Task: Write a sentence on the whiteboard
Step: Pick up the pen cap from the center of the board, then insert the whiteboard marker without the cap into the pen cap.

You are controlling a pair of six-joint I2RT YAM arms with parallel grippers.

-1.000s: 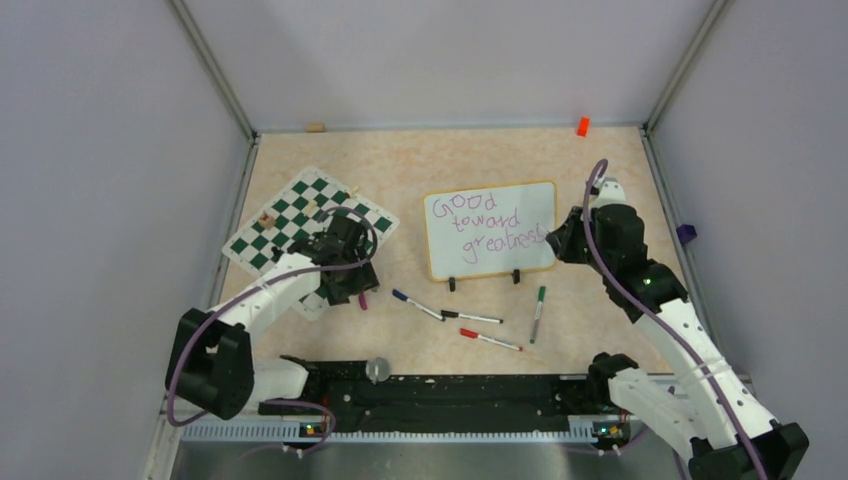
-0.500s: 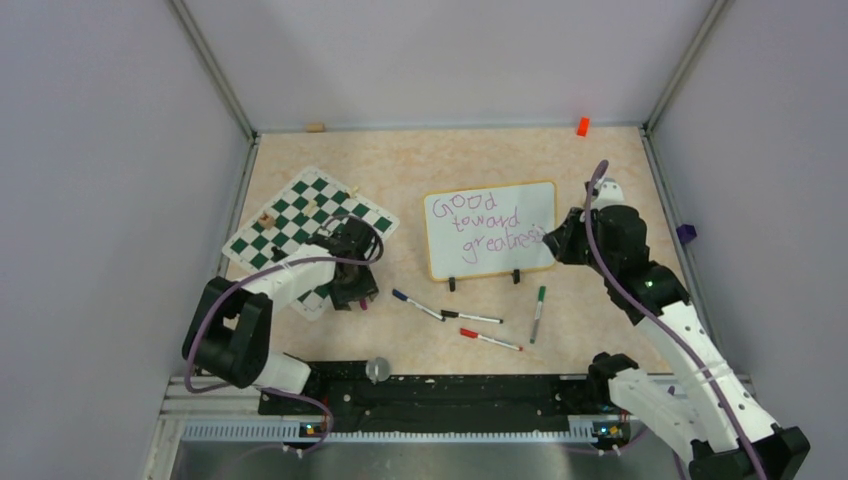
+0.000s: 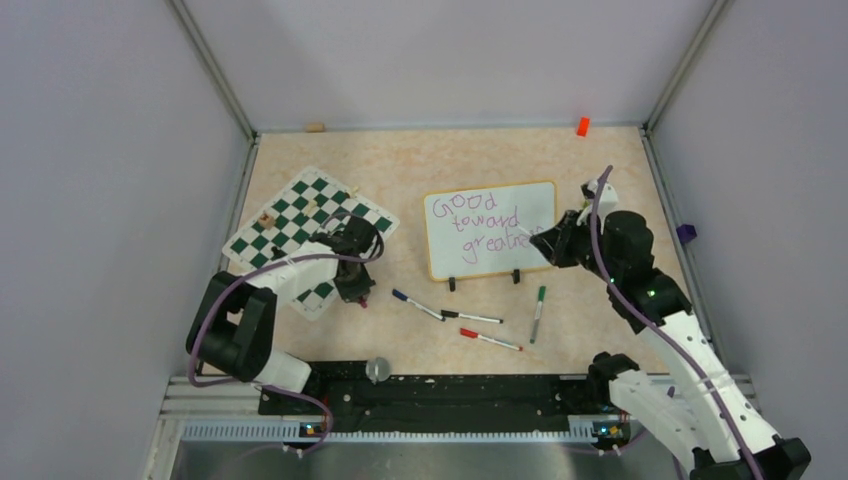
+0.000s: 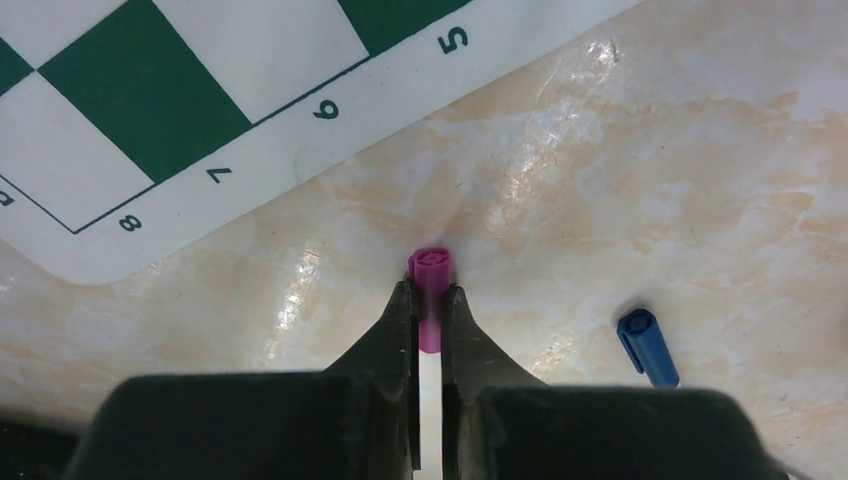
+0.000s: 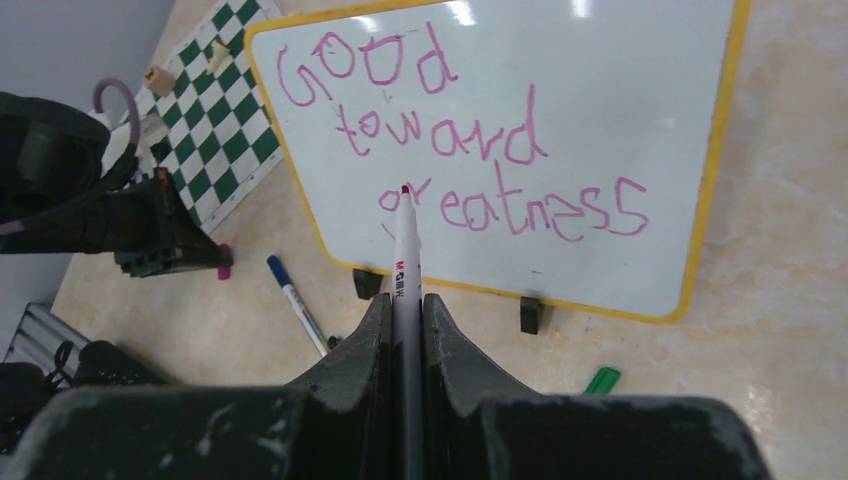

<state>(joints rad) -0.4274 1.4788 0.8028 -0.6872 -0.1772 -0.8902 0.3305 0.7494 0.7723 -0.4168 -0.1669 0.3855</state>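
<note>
Handwriting in purple ink, the sentence (image 5: 470,150), fills three lines on the small white whiteboard with a thin yellow-orange frame (image 3: 532,203). It stands propped up on the beige worktop (image 3: 450,160), right of the middle, between the green-and-white chessboard mat (image 3: 300,215) and the right arm. A slip downward of the pen could smear finished letters, I think, or push the loose board aside. Its long axis runs left to right, a little slanted, and the words read upright from the robot's side. The right gripper (image 5: 405,310) is pinching a white purple-tipped marker (image 5: 404,245) with its tip over the last line; whether it touches, I cannot tell. The left gripper (image 4: 428,300) pinches a magenta cap (image 4: 431,268) just beside the mat.
</note>
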